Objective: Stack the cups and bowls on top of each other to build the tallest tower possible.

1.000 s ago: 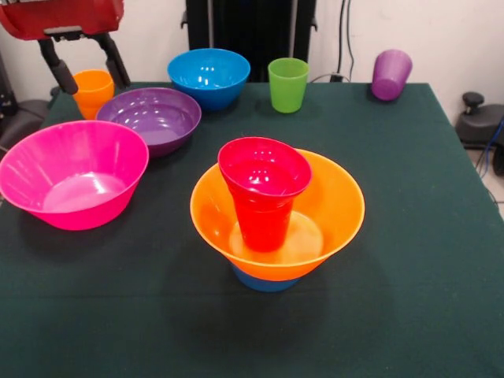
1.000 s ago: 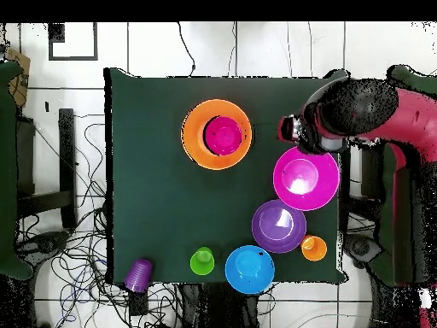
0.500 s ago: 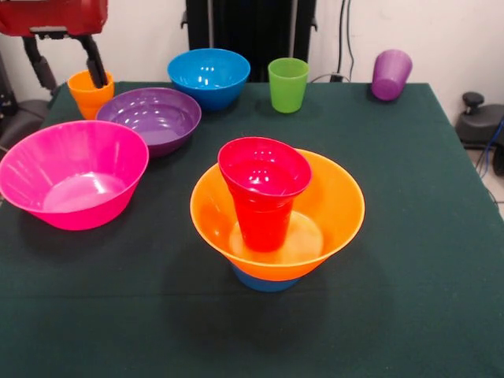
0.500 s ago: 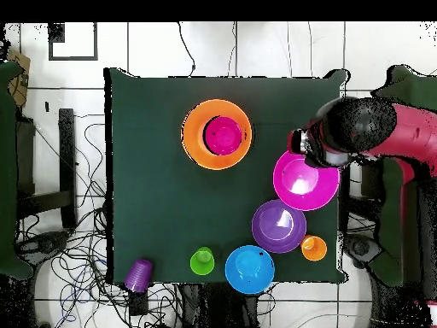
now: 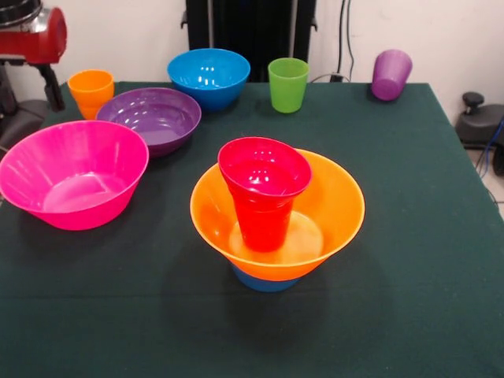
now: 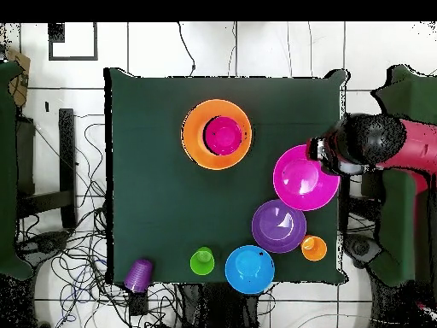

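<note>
Tower (image 5: 276, 216) sits centre frame in the front view: red cup (image 5: 264, 191) upright inside the orange bowl (image 5: 335, 205), a blue bowl (image 5: 264, 281) peeking out beneath. Pink bowl (image 5: 72, 173) lies at left, purple bowl (image 5: 150, 118) and orange cup (image 5: 91, 90) behind it. Gripper (image 5: 35, 59) is at the upper-left edge; I can't tell whether it is open, and it has hold of nothing visible.

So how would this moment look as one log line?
tower: red-orange plastic cup in large orange plastic bowl | end effector: over table, near edge
</note>
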Available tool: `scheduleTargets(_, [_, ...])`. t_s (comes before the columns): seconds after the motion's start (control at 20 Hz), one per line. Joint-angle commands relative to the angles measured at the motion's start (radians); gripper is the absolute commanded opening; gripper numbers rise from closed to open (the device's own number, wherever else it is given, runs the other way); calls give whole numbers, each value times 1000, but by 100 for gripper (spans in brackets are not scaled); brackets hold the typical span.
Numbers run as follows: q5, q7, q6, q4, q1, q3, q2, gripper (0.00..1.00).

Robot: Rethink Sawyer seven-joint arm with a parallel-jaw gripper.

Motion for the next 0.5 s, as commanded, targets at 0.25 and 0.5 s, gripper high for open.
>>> scheduleTargets(0.25, [-107, -78, -154, 83, 35, -49, 149, 100])
scheduleTargets(0.5, [-95, -19, -197, 131, 66, -55, 126, 100])
